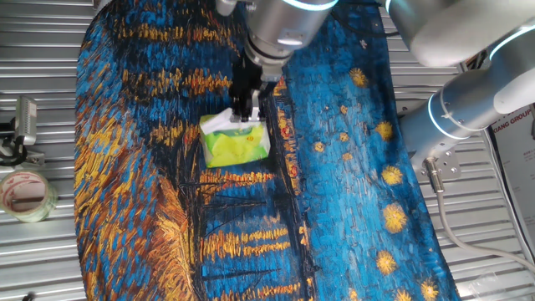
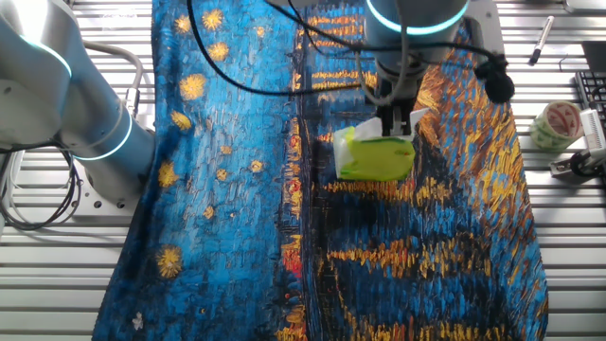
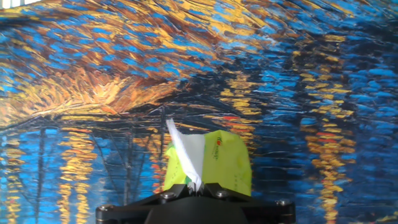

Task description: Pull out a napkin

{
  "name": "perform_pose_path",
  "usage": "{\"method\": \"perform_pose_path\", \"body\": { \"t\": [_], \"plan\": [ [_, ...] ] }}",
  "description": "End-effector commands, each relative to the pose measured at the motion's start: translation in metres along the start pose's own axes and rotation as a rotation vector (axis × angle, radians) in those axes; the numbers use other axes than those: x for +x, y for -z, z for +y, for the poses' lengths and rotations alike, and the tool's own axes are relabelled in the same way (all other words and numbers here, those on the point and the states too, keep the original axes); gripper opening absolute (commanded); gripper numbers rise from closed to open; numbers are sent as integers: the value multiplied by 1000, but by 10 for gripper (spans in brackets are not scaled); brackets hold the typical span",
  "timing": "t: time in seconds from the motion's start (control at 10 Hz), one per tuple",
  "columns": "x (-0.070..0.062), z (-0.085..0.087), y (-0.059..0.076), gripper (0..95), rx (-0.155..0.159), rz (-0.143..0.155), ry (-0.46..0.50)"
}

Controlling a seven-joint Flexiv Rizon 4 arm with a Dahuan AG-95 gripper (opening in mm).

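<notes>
The lime-green tissue pack [image 1: 236, 145] hangs above the painted blue and yellow cloth [image 1: 351, 167]; it also shows in the other fixed view [image 2: 377, 159] and in the hand view [image 3: 224, 163]. A thin white napkin [image 3: 182, 152] sticks up out of the pack's top, and its upper end runs between my fingertips. My gripper [image 1: 246, 109] stands straight over the pack's far end, shut on the napkin; in the other fixed view the gripper [image 2: 398, 123] is just above the pack, and in the hand view [image 3: 198, 188] the jaws pinch the white sheet.
A roll of tape [image 1: 25, 194] and a metal clip [image 1: 23, 125] lie on the slatted metal table left of the cloth. In the other fixed view another tape roll [image 2: 557, 123] sits at the right. The arm's base [image 2: 104, 142] stands beside the cloth.
</notes>
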State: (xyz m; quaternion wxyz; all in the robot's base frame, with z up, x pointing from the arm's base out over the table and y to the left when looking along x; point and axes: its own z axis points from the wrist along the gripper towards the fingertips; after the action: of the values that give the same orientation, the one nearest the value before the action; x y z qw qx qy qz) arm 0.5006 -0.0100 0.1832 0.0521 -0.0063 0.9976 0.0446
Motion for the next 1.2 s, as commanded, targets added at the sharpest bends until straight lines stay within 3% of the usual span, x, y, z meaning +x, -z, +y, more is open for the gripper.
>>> {"method": "perform_pose_path", "body": {
  "t": [0.1, 0.4, 0.5, 0.7, 1.0, 1.2],
  "plan": [
    [0, -7, 4, 0, -8, 3, 2],
    [0, -15, 5, 0, 4, 2, -6],
    [1, -17, 2, 0, 41, -3, 0],
    [2, -20, -1, 0, 66, -12, 6],
    [2, -23, -3, 0, 82, -16, 11],
    [-1, -23, -3, 0, 76, -13, 8]
  ]
}}
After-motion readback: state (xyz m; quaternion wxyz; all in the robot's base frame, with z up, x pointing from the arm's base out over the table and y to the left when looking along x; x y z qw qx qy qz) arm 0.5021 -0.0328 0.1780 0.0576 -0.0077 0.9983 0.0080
